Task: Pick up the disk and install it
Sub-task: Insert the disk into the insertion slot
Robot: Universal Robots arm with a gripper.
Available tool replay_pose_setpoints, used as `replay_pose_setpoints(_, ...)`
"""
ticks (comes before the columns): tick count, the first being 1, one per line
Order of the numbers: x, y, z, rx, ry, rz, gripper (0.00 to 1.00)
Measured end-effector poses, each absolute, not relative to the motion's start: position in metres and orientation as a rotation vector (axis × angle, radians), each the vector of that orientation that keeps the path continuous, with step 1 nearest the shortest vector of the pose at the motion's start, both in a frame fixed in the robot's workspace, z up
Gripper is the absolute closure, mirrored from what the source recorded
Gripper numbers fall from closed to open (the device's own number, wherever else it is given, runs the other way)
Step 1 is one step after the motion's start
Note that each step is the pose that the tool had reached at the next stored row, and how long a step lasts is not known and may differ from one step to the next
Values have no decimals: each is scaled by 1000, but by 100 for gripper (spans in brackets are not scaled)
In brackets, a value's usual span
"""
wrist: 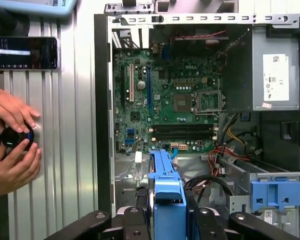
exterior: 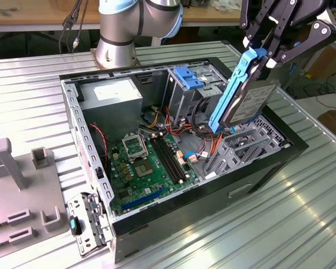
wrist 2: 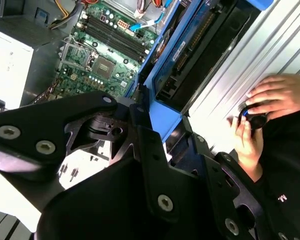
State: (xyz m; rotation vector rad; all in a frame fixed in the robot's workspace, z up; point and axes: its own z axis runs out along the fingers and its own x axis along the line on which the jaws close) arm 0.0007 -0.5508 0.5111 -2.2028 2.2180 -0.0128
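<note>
My gripper (exterior: pixel 261 56) is shut on the disk (exterior: pixel 249 101), a dark flat drive in a bright blue carrier (exterior: pixel 229 95). I hold it by its upper end, and it hangs steeply tilted over the exterior view's right side of the open computer case (exterior: pixel 212 185). Its lower end sits just above the grey drive cage (exterior: pixel 240 145) and the cables there. In both wrist views the disk (wrist 2: pixel 195 55) and its blue carrier (wrist: pixel 166 195) stick out from between the black fingers (wrist 2: pixel 144 130), with the green motherboard (wrist: pixel 175 100) beyond.
A blue latch (exterior: pixel 187 77) tops the drive bay at the case's front. The power supply (exterior: pixel 111 98) fills the back corner. A person's hands (wrist: pixel 12 145) work a black knob beside the case, near a phone (wrist: pixel 23 52). A grey fixture (exterior: pixel 22 185) lies at the exterior view's left.
</note>
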Motion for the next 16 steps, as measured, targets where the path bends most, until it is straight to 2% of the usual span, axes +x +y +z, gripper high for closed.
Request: replay_pose_setpoints(16,56,-560,476,-2238,2183,-14,63)
